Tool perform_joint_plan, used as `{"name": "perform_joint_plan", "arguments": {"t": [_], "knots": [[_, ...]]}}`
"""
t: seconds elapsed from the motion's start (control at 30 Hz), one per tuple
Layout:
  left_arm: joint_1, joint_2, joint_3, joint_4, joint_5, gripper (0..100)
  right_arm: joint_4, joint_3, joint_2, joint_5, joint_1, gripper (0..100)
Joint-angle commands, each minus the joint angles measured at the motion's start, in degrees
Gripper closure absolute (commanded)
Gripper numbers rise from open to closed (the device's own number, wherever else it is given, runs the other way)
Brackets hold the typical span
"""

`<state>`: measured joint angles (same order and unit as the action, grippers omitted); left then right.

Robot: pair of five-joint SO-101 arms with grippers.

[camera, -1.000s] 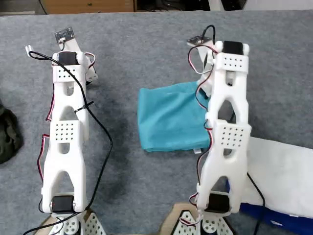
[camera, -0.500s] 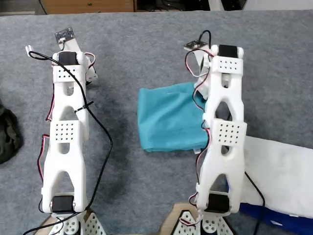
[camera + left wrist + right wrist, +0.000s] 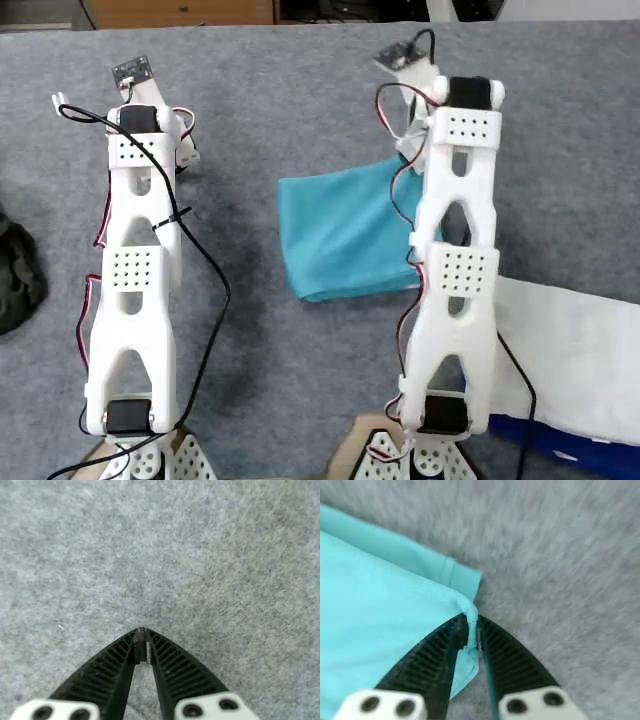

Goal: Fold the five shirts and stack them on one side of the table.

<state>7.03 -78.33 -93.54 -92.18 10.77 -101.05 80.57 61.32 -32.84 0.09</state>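
Observation:
A folded teal shirt (image 3: 345, 235) lies in the middle of the grey table, partly under the right arm. My right gripper (image 3: 471, 621) is shut on a far corner of the teal shirt (image 3: 385, 610), pinching a fold of cloth between its black fingers. A folded white shirt (image 3: 575, 360) rests on a blue one (image 3: 560, 445) at the near right. My left gripper (image 3: 141, 640) is shut with nothing in it, resting on bare grey carpet at the far left.
A dark green garment (image 3: 15, 270) sits at the left edge of the table. A wooden cabinet (image 3: 180, 10) stands beyond the far edge. Open grey surface (image 3: 260, 100) stretches between and beyond the arms.
The right arm has pushed farther from its base, dragging the pinched corner of the teal shirt, which has shifted and skewed slightly. The left arm has stayed still.

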Motion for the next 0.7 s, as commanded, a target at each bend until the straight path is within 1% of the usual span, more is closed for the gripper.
{"name": "perform_joint_plan", "arguments": {"t": [0.0,0.13,0.3,0.37,0.47,0.5,0.57,0.67], "knots": [[-0.5,0.8,-2.2,0.9,0.1,98,2.7,4.3,-0.4,-1.6,-2.9,99.3],[-0.5,0.8,-2.2,0.9,0.1,98,6.5,2.9,-0.3,-1.8,-3.8,99.3],[-0.5,0.8,-2.2,0.9,0.1,98,6.2,-0.7,-0.3,-1.8,-2.9,98.0],[-0.5,0.8,-2.2,0.9,0.1,98,5.8,-0.6,-0.3,-1.8,-2.4,90.4],[-0.8,0.8,-2.2,0.9,0.1,98,6.0,0.2,-0.6,-1.8,-1.7,73.8],[-1.0,0.8,-2.2,0.6,-0.1,98,5.7,1.3,-0.6,-1.8,-1.6,71.2],[-1.8,0.8,-2.2,0.1,-2.5,98,3.2,4.9,-0.7,-1.8,-1.5,71.6],[-4.1,1.4,-2.3,-1.6,-5.4,98,-1.5,12.2,-1.5,-1.7,-1.3,77.9]]}}
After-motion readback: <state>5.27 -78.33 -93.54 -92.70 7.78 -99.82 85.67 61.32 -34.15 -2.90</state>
